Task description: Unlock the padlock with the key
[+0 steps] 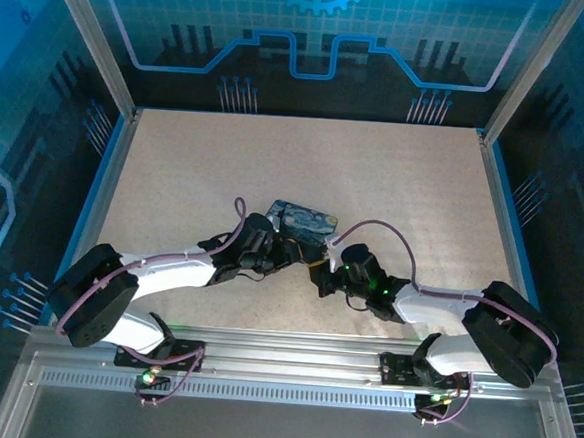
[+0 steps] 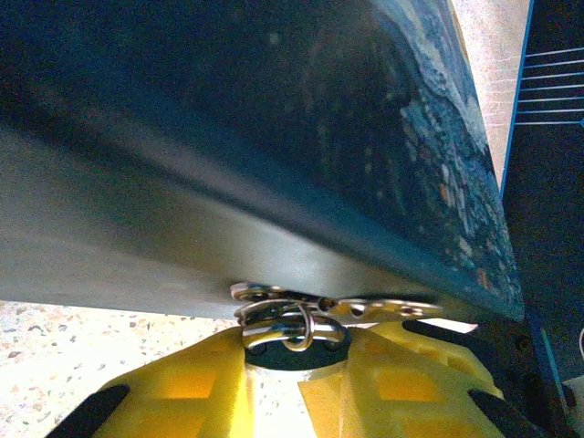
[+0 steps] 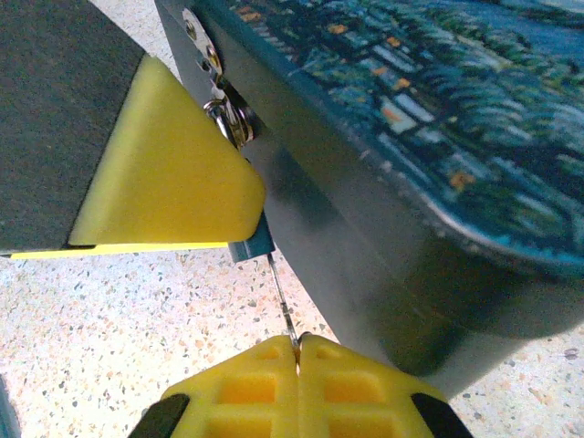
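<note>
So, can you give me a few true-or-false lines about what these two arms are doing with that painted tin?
1. The right gripper is pinched shut on the key, a thin metal sliver. True.
2. The tin is plain red. False: it is blue with a night-sky print.
3. The left gripper closes around the padlock at the tin's side. True.
4. The tin sits in the far right corner of the table. False: it lies near the middle, between both grippers.
</note>
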Controlling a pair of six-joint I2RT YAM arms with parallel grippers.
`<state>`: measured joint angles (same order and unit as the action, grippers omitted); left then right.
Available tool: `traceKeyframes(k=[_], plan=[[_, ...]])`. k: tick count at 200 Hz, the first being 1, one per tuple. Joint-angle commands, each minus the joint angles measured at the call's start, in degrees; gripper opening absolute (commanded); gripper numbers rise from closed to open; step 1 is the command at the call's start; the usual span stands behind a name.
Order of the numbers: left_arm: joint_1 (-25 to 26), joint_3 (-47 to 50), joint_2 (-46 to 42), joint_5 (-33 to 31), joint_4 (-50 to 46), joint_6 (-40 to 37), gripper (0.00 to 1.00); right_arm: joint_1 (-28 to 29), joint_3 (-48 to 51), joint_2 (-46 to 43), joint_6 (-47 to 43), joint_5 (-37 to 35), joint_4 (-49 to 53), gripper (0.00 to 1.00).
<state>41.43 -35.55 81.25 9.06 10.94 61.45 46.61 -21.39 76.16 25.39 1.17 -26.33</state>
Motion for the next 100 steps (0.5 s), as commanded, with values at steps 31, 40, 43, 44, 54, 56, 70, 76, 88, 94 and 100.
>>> traceKeyframes(k=[31,40,43,44,54,56,70,76,88,94,100], plan=[[0.5,-1.5,-1.1,0.9,0.0,0.5,0.25,0.7,0.9,-1.5,-0.3,1.0,-4.7,0.02],[0.4,-1.5,-1.1,1.0,0.0,0.5,0.25,0.7,1.0,-1.5,-0.3,1.1,-4.8,0.02],[0.5,-1.5,-1.1,0.9,0.0,0.5,0.25,0.8,0.9,-1.5,-0.3,1.1,-4.9,0.02],[0.5,-1.5,-1.0,0.9,0.0,0.6,0.25,0.8,1.0,-1.5,-0.3,1.2,-4.9,0.02],[0.4,-1.5,-1.1,0.9,0.1,0.6,0.25,0.8,0.9,-1.5,-0.4,1.0,-4.7,0.02],[0.4,-1.5,-1.1,1.0,0.1,0.6,0.25,0.8,0.9,-1.5,-0.3,0.9,-4.7,0.02],[0.4,-1.5,-1.1,1.0,0.1,0.7,0.25,0.8,0.8,-1.4,-0.4,0.5,-4.8,0.02],[0.5,-1.5,-1.1,1.0,0.1,0.7,0.25,0.8,0.7,-1.4,-0.3,0.4,-4.9,0.02],[0.4,-1.5,-1.1,1.1,0.0,0.7,0.25,0.9,0.5,-1.3,-0.4,-0.1,-5.2,0.02],[0.5,-1.6,-1.1,1.1,0.0,0.7,0.25,1.1,0.2,-1.1,-0.4,-0.6,-5.3,0.02],[0.4,-1.6,-1.1,1.1,0.0,0.7,0.25,1.2,0.1,-1.1,-0.7,-0.9,-5.4,0.02]])
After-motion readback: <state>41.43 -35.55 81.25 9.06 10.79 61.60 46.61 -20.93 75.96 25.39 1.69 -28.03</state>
